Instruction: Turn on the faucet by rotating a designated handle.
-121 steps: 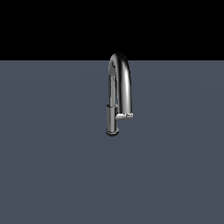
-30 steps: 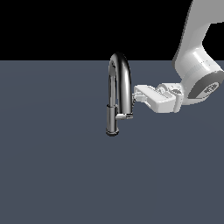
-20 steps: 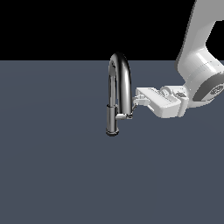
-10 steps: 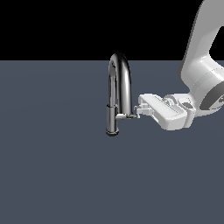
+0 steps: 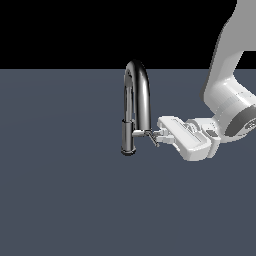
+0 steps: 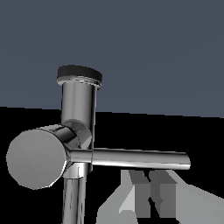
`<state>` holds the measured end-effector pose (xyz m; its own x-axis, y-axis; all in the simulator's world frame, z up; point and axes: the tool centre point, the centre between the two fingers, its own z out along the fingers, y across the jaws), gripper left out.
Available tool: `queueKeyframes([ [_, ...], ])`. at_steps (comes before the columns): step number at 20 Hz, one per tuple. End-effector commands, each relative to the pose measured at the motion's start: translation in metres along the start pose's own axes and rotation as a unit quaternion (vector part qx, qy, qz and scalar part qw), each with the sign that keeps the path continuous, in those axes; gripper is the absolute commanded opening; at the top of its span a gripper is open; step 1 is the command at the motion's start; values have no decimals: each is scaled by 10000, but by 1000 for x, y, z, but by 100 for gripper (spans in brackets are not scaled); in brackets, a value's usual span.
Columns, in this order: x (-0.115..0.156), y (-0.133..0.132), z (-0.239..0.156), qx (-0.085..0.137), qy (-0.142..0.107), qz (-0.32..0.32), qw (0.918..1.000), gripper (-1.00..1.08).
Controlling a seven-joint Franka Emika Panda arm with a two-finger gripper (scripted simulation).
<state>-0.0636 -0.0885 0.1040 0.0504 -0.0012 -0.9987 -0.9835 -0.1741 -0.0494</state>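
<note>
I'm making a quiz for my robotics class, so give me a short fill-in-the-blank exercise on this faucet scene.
1. The gripper reaches the faucet from the exterior view's ____.
2. The fingertips sit at the ____, the thin lever on the faucet's side.
3. The faucet's spout is shaped like an ____.

Missing words: right; handle; arch

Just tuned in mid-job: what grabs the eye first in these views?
The tall chrome faucet stands alone mid-scene on a flat grey surface. From the exterior view's right, the white gripper reaches in at the faucet's thin side handle, which the wrist view shows as a long chrome bar close by.
</note>
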Motion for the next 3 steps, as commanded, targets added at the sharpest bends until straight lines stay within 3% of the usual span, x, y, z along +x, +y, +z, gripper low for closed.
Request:
queueKeyframes([
  [1, 31, 11, 7, -16, -42, 164, 9999, -100],
  [3, 37, 13, 8, -21, -48, 173, 9998, -100],
])
